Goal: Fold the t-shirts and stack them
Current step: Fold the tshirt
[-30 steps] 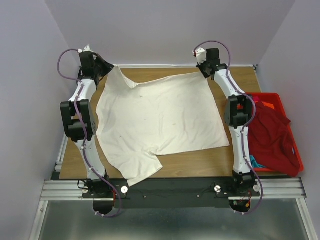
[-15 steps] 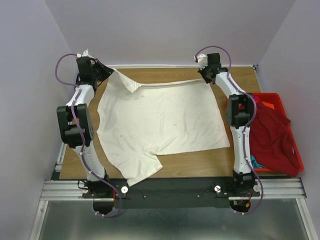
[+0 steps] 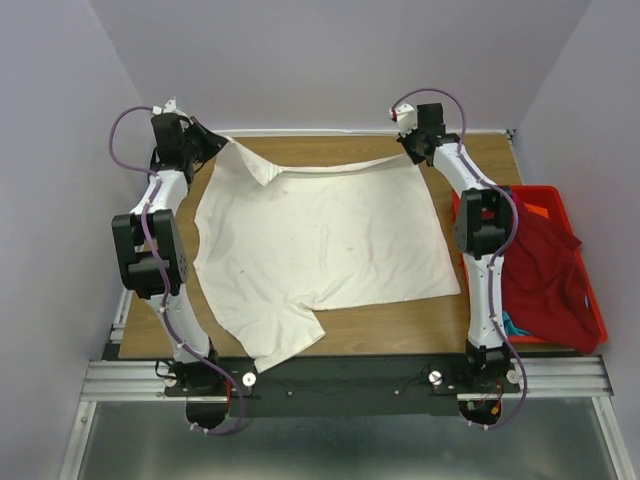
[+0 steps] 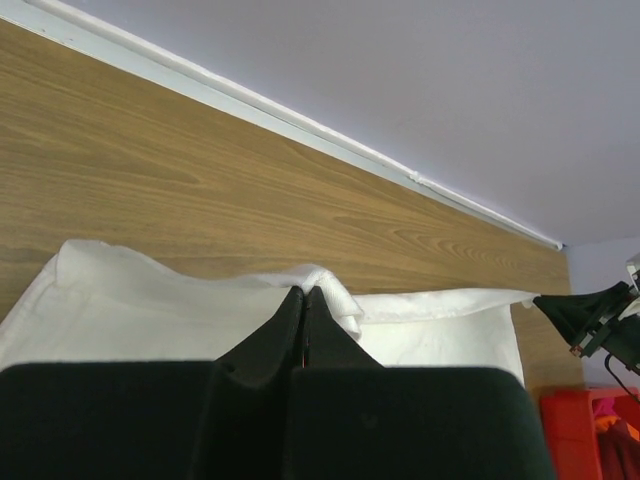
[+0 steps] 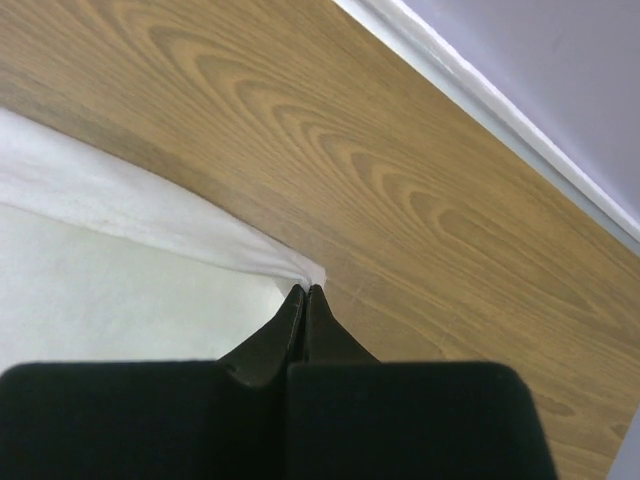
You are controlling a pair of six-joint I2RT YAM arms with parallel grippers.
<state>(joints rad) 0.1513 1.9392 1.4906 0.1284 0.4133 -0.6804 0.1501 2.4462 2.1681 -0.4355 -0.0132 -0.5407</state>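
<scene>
the cream-white t-shirt lies spread over most of the table, just beside the red crate on its left. one short sleeve sticks out toward the arm bases at the end farthest from the crate. from this the shirt's long axis seems to run crosswise, with the straight hem end pointing at the crate and the shoulder end pointing away from it. the collar itself cannot be made out.

the left gripper is at the shirt's far corner, well away from the crate. its fingers are pressed together and pinch a bunched fold of the cloth, which the left wrist view shows as a small white hump right at the fingertips. the right gripper is at the other far corner, on the crate's side and beyond the crate's far end. its tips are also closed, nipping the very point of the fabric. between the two grippers the shirt's far edge runs in a nearly straight line, with a narrow turned-over band along it.

inside the crate a dark red t-shirt lies heaped, draping over the wall that faces away from the table. a bit of teal cloth shows at the crate's near end and a bit of orange cloth at its far end.
</scene>
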